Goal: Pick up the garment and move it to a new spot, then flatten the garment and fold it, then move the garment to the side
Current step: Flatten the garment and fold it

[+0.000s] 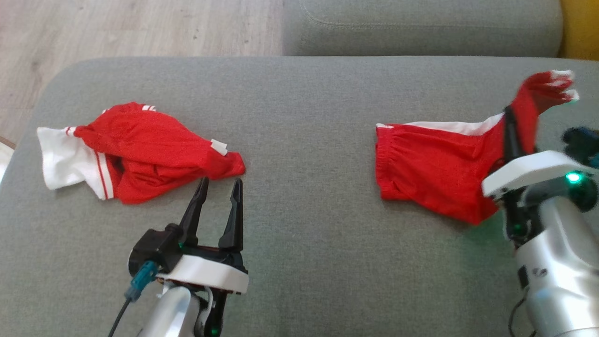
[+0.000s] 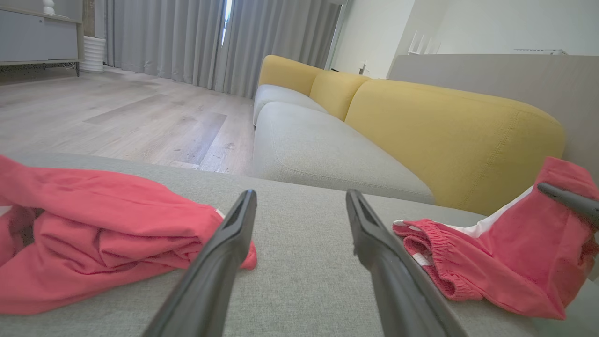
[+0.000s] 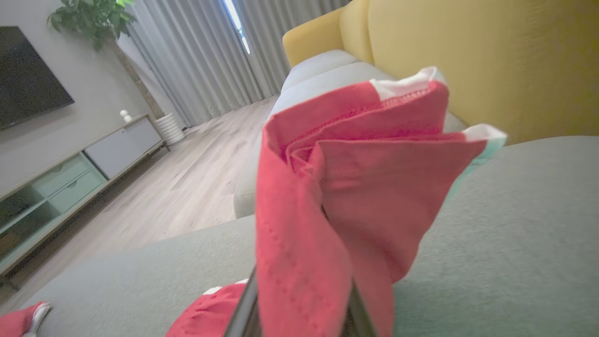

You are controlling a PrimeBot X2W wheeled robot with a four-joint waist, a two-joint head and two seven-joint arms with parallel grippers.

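Right pincer (image 1: 510, 117) pinches red shorts (image 1: 430, 168), corner lifted.

No readable text or labels anywhere.

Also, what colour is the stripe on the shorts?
White, along the red shorts; best in the head view.

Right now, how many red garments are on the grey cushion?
2. A crumpled red-and-white top lies left, beyond the open left pincer; red shorts lie right, one end lifted by the shut right pincer. None look hidden.
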